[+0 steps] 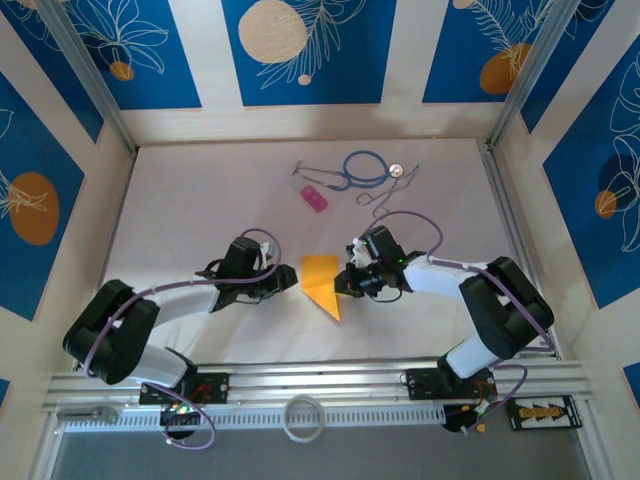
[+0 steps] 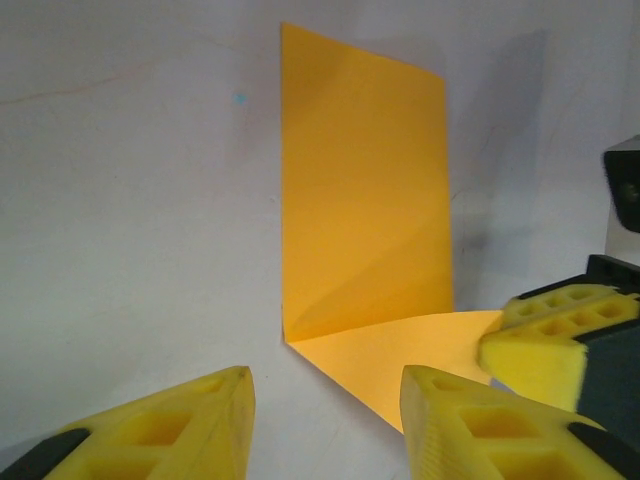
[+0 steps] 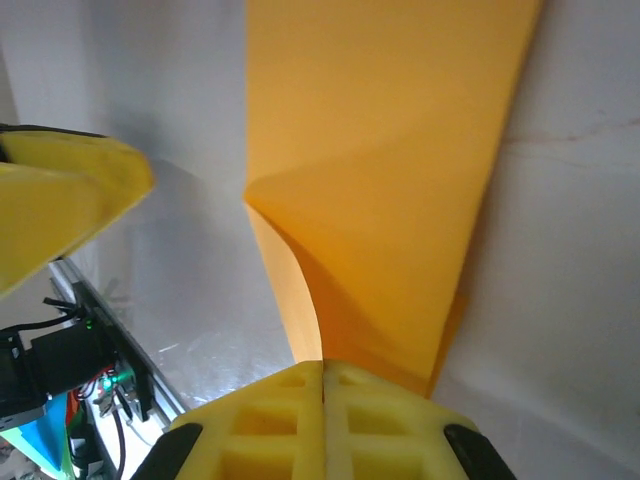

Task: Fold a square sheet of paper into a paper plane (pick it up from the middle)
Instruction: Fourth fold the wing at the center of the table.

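The square sheet of paper [image 1: 321, 283] lies on the table between my two grippers, orange-yellow and folded. One corner flap [image 2: 400, 350] is raised off the table. My right gripper [image 1: 345, 283] is shut on the tip of that flap, its jaws pressed together [image 3: 323, 372] on the paper [image 3: 390, 180]. Just left of the sheet, my left gripper [image 1: 285, 282] stands open [image 2: 330, 400], with nothing between its fingers. The paper plane is not finished yet.
A small pink block [image 1: 313, 198], a blue stethoscope [image 1: 365, 168] and a coin-like disc [image 1: 394, 170] lie at the far middle of the table. A white tape ring [image 1: 303, 418] sits on the front rail. Patterned walls close in the sides.
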### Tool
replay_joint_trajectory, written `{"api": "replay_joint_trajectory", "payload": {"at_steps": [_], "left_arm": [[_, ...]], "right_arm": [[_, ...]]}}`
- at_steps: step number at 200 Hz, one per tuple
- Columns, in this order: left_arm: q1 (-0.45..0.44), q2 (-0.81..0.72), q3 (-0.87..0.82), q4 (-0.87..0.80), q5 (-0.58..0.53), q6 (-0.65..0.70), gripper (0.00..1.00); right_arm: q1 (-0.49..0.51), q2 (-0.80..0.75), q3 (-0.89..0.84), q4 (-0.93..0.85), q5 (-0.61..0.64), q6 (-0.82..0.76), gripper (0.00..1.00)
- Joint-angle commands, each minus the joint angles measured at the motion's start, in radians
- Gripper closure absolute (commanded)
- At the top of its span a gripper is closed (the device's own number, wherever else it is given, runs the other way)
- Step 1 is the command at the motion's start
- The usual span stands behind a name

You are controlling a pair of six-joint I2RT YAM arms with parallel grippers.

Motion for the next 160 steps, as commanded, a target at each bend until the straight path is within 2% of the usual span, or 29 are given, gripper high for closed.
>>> {"api": "replay_joint_trajectory", "payload": {"at_steps": [1, 160], "left_arm": [[0.0, 0.03, 0.022, 0.009, 0.019, -0.028, 0.57], [0.012, 0.182, 0.026, 0.227, 0.129, -0.162, 0.56]], "right_arm": [[-0.002, -0.028, -0.028, 0.026, -0.048, -0.012, 0.97], [-0.05, -0.098, -0.144, 0.238, -0.141, 0.05, 1.0]]}}
